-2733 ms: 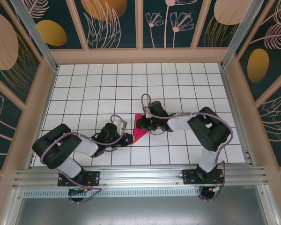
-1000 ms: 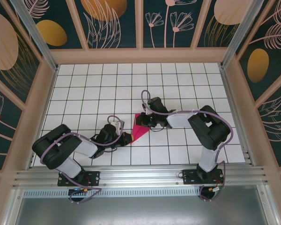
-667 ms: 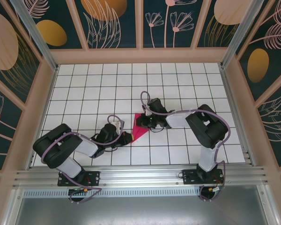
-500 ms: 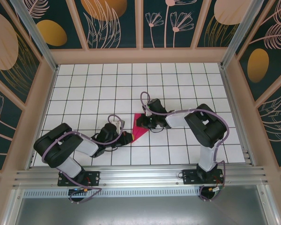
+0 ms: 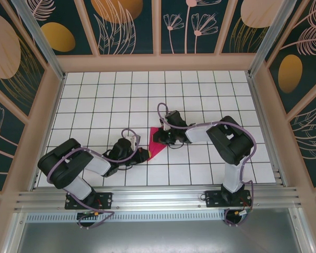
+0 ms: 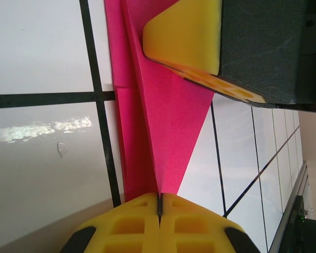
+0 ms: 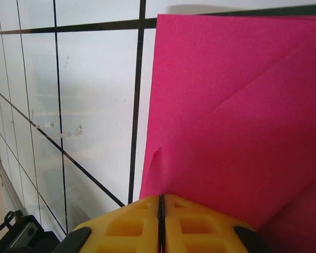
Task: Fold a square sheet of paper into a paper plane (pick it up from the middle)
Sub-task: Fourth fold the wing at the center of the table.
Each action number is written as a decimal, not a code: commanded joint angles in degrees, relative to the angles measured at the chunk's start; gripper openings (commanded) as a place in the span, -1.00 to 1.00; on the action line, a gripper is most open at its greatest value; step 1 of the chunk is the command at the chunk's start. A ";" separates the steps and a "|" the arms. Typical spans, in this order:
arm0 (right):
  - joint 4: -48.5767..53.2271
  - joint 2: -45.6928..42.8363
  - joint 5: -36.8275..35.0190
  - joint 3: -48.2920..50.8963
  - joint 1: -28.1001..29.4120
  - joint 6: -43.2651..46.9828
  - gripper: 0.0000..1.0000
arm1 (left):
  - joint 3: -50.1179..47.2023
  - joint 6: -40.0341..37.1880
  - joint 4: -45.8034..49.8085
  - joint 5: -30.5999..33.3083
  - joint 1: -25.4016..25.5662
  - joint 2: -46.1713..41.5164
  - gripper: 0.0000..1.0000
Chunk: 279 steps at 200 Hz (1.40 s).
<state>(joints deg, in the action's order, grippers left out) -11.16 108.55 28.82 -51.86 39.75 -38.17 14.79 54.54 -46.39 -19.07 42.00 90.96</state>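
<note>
**Creased Sheet Being Gripped at One End**

The square sheet of paper (image 5: 157,145), already creased into a tapering wedge, is being held near the middle of the bench (image 5: 95,100). Its long axis is being kept on a diagonal, running from the left end effector (image 5: 142,154) at the narrow near tip to the right end effector (image 5: 161,138) at the wide far edge. Both pairs of fingers are being kept at the paper, only the left pair shut, so neither arm is nearer. Compared with the earliest frame, the right arm's elbow (image 5: 226,138) is being carried further left, while the paper is hardly being shifted.
</note>
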 commanded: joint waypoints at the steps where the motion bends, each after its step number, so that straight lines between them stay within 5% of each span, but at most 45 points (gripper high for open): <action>1: 5.33 2.84 -2.87 -0.51 -0.11 2.22 -0.76 | 0.84 -1.99 6.86 1.39 0.01 -1.48 -0.95; 67: 6.38 3.53 -3.07 -1.67 -0.02 2.75 -0.76 | 4.36 -5.72 20.64 6.36 -0.02 -13.72 -0.42; 108: 6.30 3.49 -3.15 -1.67 0.05 2.68 -0.76 | 7.89 -8.34 22.37 2.94 0.01 -17.12 -0.73; 164: 6.26 3.87 -3.14 -1.80 0.19 2.67 -0.76 | 11.01 -6.79 16.60 -3.55 -0.01 -5.57 -0.97; 279: 6.38 4.95 -3.59 -1.87 0.68 2.58 -0.76 | 3.70 -0.52 6.37 -3.29 -0.12 -3.10 -0.96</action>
<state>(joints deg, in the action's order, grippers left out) -8.49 109.47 28.84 -53.95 39.92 -37.34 19.99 52.21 -36.18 -20.82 42.00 86.80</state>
